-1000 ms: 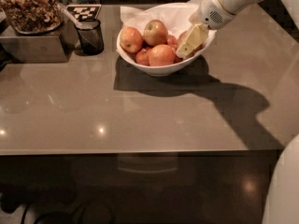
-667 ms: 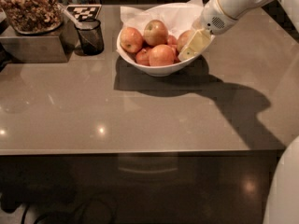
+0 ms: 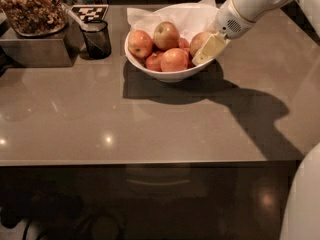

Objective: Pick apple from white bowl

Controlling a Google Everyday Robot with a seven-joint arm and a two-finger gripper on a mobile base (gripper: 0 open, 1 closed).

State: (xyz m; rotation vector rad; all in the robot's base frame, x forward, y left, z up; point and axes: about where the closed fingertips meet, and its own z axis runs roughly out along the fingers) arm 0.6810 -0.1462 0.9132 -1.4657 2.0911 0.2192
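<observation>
Camera view shows the Everyday Robot's gripper (image 3: 204,55) lowered over the right-hand rim of the white bowl (image 3: 165,75), which sits close to the far edge of the bench (image 3: 150,129), roughly midway along it. The cream-coloured end effector lies against the apple (image 3: 198,40), the dull red fruit with a tan patch at the right side of the bowl. How wide the grip is set cannot be told from this angle, and nothing shows the fruit to be held. At least 4 other fruits crowd the bowl, among them an orange-red apple (image 3: 140,43) on the left, a yellow-streaked red apple (image 3: 166,35) at the back and a front apple (image 3: 174,59) pressed close to the target. That closeness looks the likeliest trouble: a closing grip could catch the neighbour too, or nudge the round target so that it rolls away over the crumpled paper (image 3: 150,15). A push against the rim could also slide or tip the bowl on the glossy surface. A dark mesh cup (image 3: 97,36) stands just left of the bowl, toward the far left corner, and a shoved bowl could strike it
</observation>
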